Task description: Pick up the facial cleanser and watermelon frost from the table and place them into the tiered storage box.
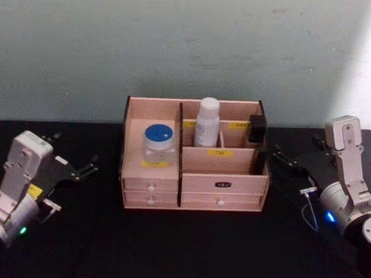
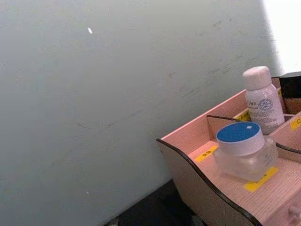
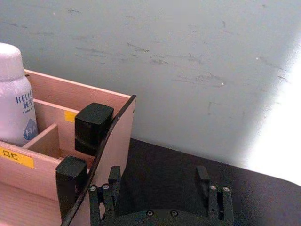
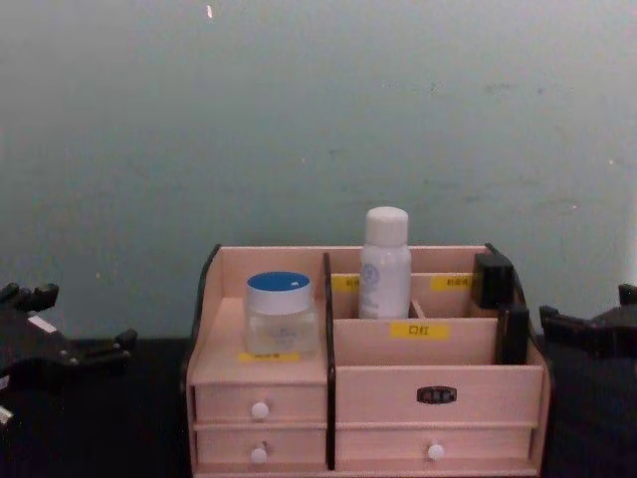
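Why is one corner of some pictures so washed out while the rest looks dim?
Bright light falls on the wall at the head view's upper right, whitening it; the same glare bleaches a corner in both wrist views. The chest view is evenly dim. The tiered storage box stays readable against the black table.

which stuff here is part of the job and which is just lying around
Part of the job:
- tiered storage box
- white bottle, upright in a rear compartment
- blue-lidded jar, in the left compartment
- left claw and right claw, both open, either side of the box

Just lying about:
- two black blocks at the box's right end
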{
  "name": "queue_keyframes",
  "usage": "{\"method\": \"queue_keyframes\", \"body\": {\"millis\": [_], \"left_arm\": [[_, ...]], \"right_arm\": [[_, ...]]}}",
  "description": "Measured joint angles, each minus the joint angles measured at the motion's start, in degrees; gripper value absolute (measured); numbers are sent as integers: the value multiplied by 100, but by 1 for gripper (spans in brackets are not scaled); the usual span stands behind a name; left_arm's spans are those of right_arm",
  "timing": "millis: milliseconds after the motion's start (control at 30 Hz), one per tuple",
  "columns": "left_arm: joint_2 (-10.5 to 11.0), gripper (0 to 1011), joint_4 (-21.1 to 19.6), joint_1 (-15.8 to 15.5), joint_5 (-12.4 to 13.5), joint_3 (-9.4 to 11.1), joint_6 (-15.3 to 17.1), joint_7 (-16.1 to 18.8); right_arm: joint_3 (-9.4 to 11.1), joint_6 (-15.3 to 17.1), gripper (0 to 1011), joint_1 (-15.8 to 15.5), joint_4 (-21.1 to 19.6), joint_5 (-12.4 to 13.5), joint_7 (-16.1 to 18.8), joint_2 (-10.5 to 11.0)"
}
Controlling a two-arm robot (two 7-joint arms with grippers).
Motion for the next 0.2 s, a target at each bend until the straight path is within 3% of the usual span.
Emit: {"method": "queue_keyframes", "body": {"millis": [200], "left_arm": [[0, 1001, 0, 0, 0, 0, 0, 0]], "right_arm": [[0, -1, 1003, 0, 0, 2, 0, 0]]}}
